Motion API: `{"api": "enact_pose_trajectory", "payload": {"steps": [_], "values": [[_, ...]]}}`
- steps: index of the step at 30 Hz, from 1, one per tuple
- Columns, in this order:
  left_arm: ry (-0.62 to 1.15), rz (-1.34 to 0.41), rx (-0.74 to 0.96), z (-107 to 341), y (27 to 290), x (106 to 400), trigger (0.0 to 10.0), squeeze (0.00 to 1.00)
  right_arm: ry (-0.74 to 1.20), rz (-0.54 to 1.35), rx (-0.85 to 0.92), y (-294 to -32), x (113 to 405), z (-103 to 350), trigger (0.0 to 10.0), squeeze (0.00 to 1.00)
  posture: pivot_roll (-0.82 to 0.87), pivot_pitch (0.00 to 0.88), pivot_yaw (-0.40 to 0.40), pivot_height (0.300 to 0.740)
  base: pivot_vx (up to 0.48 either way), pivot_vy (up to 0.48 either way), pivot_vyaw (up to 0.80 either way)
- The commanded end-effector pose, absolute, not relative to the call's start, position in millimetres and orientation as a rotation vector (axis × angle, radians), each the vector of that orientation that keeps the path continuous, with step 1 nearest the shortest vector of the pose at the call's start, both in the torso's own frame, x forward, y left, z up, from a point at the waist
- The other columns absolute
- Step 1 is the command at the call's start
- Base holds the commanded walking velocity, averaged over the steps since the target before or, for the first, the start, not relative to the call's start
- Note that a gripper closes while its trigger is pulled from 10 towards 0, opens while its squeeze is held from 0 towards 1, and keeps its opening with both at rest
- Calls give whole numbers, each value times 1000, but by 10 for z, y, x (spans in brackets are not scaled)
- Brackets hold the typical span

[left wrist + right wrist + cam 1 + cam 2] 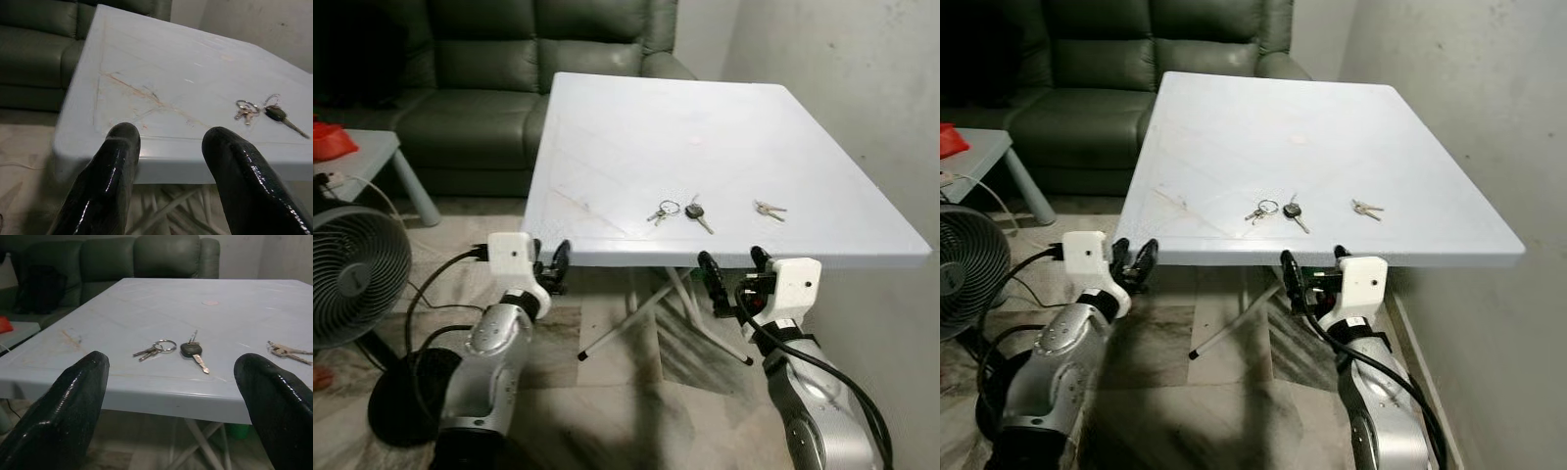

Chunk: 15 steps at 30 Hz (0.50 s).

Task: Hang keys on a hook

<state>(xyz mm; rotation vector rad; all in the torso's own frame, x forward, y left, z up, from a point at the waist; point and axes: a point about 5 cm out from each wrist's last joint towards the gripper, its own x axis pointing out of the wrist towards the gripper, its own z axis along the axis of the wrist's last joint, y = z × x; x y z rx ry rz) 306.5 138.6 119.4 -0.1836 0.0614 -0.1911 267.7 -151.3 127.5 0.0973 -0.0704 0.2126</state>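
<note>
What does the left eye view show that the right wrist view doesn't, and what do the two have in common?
Left eye alone: the fan on the floor to the robot's left, both silver arms, and the left gripper just above the table's near edge.

Right wrist alone: a close, low look between the right gripper's fingers, jaws wide apart, across the table edge.

Both: the white table, the ringed keys, the black-headed key, the small key pair toward the robot's right, the green sofa, and the right gripper.
</note>
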Motion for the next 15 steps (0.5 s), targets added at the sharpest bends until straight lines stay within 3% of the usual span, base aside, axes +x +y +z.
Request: {"api": "enact_pose_trajectory", "payload": {"steps": [1, 4, 15], "values": [[62, -208, -181, 1223, 1352, 3087, 10000, 0, -79, 211, 98, -1527, 2681, 1310, 10000, 0, -63, 64, -41, 740, 0, 0, 0], [64, -207, -180, 1229, 1352, 3084, 10000, 0, -78, 213, 98, -1526, 2679, 1309, 10000, 0, -64, 68, -39, 740, 0, 0, 0], [63, -213, -181, 1236, 1343, 3089, 10000, 0, -76, 218, 97, -1517, 2674, 1302, 10000, 0, -64, 70, -35, 740, 274, 0, 0]]}}
